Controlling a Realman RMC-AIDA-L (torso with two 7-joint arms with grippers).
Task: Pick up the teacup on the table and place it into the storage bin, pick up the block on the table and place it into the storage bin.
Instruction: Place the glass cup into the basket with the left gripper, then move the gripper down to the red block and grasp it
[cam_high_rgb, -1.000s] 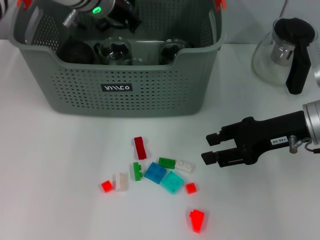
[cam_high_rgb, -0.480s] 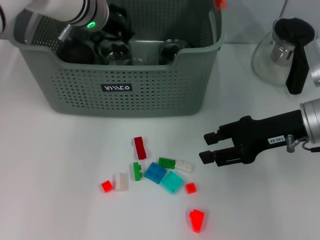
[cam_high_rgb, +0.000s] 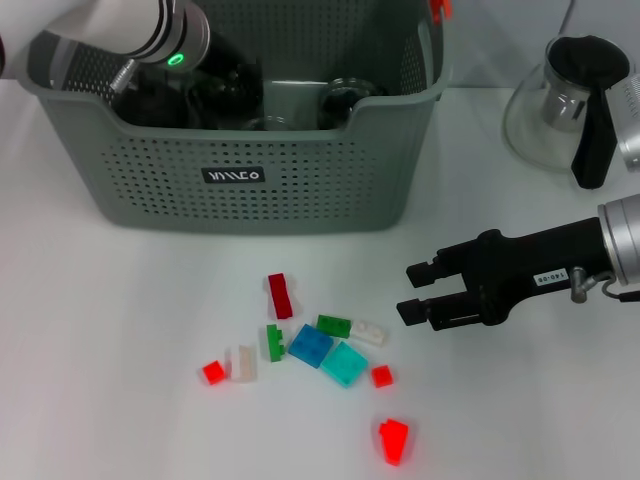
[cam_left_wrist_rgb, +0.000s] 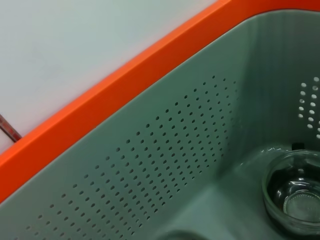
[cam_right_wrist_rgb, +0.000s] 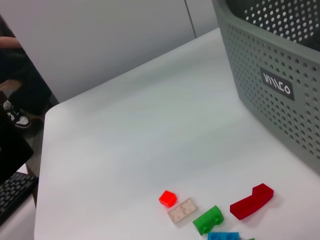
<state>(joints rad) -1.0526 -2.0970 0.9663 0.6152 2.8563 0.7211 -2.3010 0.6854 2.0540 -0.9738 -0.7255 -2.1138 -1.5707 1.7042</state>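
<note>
Left gripper (cam_high_rgb: 235, 85) hidden inside storage bin (cam_high_rgb: 300, 190).

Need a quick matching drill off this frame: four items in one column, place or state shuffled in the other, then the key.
Items:
1. storage bin
2. glass teapot
3. right gripper
4. dark red block

Places or states:
A. on the table, nearest the bin's front wall of all the blocks
B. on the table at the far right, black handle
C. jaws open, low over the table right of the blocks
D. glass cups inside, left arm reaching into it

Pairs: 1-D, 2-B, 3-C, 4-A
</note>
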